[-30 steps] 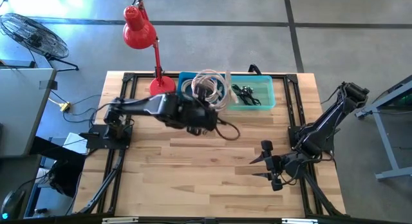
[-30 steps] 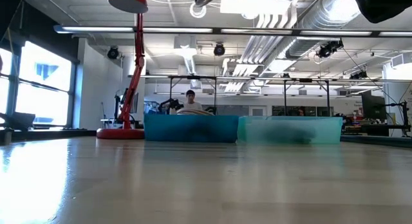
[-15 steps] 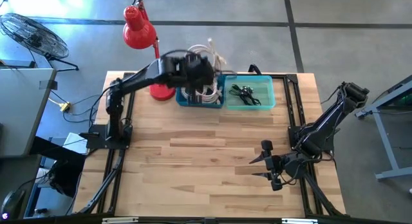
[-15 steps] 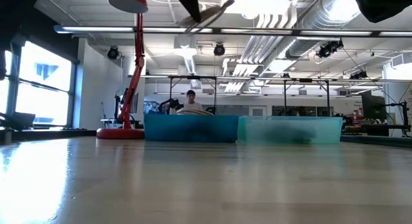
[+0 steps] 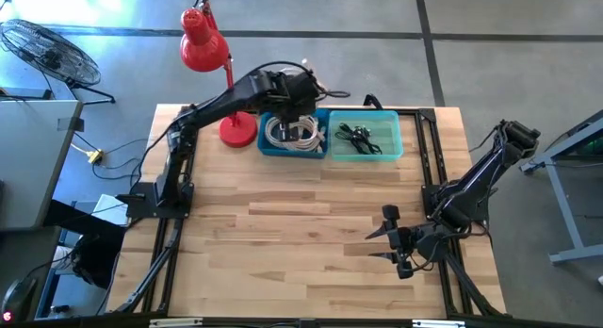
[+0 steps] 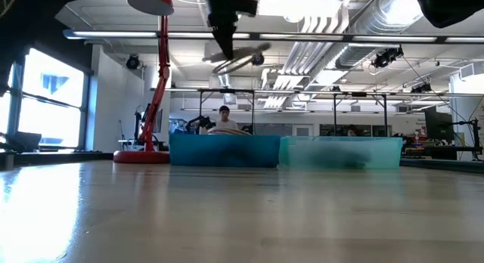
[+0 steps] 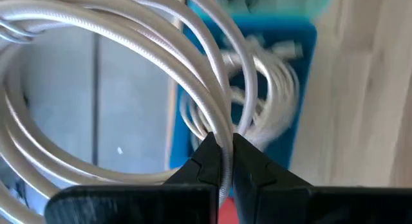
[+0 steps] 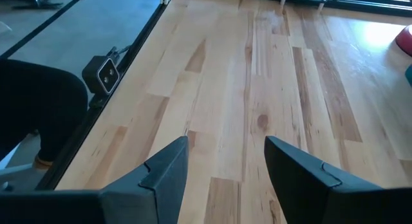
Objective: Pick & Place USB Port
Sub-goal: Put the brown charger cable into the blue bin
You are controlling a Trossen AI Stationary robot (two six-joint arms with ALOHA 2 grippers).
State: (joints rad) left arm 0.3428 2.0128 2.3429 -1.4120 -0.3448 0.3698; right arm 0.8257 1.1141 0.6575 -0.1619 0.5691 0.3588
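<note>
Swinging back from the table's middle, the left gripper [image 7: 224, 161] now hangs above the blue bin [image 5: 294, 132] in the upper centre of the high view, fingers pinched together on a strand of a white cable coil [image 7: 122, 63], which dangles in loose loops beneath it. More white cables [image 5: 290, 132] lie in the bin. Risks: the thin strand slipping from the pinch, or trailing loops snagging the bin wall, the red lamp [image 5: 209, 53] beside it, or tangling with the stored cables. Spread apart, the right gripper [image 5: 388, 241] waits at lower right.
</note>
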